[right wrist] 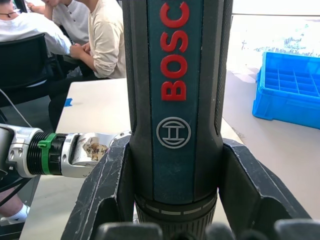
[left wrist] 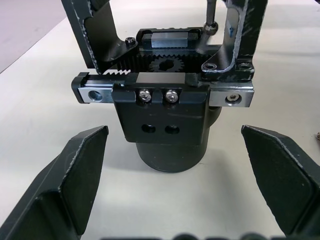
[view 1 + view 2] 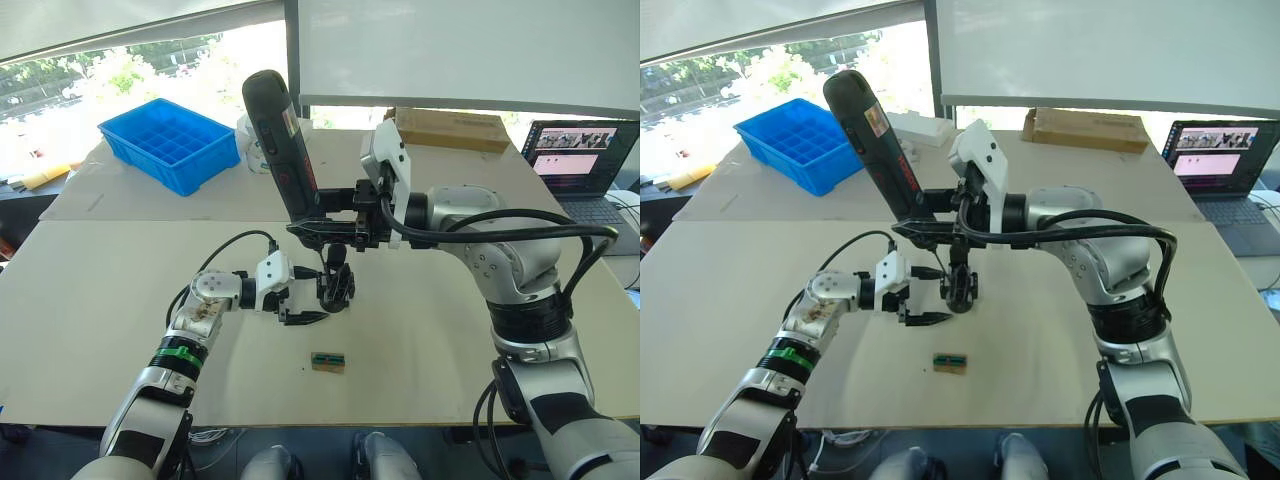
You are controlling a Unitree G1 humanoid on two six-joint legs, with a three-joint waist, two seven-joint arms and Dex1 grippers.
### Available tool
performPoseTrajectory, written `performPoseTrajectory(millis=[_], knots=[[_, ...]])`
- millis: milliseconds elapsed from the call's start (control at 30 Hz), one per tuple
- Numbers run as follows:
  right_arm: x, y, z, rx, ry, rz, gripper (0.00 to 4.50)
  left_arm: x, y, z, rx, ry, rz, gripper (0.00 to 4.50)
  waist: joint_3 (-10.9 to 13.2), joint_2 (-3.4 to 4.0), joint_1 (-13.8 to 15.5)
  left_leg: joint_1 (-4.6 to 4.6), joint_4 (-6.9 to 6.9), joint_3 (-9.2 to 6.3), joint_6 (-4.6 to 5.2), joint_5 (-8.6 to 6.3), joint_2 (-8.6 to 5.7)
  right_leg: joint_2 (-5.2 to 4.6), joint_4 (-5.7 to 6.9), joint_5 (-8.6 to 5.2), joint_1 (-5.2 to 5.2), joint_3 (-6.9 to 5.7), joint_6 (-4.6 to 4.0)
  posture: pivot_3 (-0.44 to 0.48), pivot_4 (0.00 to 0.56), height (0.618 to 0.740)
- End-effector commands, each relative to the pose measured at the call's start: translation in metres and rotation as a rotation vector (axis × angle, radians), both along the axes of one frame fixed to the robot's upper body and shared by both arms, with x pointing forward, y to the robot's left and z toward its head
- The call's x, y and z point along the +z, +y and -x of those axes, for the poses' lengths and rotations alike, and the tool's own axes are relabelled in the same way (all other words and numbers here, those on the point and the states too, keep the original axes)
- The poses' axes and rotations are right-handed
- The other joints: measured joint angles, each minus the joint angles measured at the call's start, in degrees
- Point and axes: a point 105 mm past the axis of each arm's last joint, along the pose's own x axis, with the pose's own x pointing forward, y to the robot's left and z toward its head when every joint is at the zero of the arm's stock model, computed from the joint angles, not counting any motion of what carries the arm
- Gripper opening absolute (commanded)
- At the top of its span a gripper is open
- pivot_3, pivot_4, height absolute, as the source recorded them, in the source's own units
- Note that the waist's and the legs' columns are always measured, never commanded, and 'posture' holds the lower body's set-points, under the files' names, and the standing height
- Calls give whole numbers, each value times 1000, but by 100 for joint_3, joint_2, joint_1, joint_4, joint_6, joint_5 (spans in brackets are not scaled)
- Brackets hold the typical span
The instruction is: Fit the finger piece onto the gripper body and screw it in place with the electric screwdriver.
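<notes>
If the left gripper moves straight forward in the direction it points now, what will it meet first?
Most likely the gripper body. In the left wrist view it stands directly ahead, centred between the open fingers of the left gripper, with bare table between. How far off is unclear.

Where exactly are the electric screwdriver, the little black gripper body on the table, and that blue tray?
electric screwdriver (image 3: 283, 140), left eye view, on its labelled barrel.
gripper body (image 2: 171, 152), left wrist view, on its round base.
blue tray (image 3: 166, 142), left eye view, on its gridded inside.
</notes>
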Motion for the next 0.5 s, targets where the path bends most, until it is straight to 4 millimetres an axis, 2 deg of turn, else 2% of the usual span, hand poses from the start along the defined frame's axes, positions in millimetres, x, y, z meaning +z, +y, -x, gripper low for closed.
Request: performPoseTrajectory(millis=[33,500], knots=[[19,-3,7,11,-82,-45,1924,12,-3,-2,-16,-57,9,4500,0,0,0,0,0,0,0,0,0,0,0,0,0,0,0,0,150,738],[24,-1,10,22,-69,-61,1924,10,-2,-1,-12,-56,7,4500,0,0,1,0,0,0,0,0,0,0,0,0,0,0,0,0,150,738]])
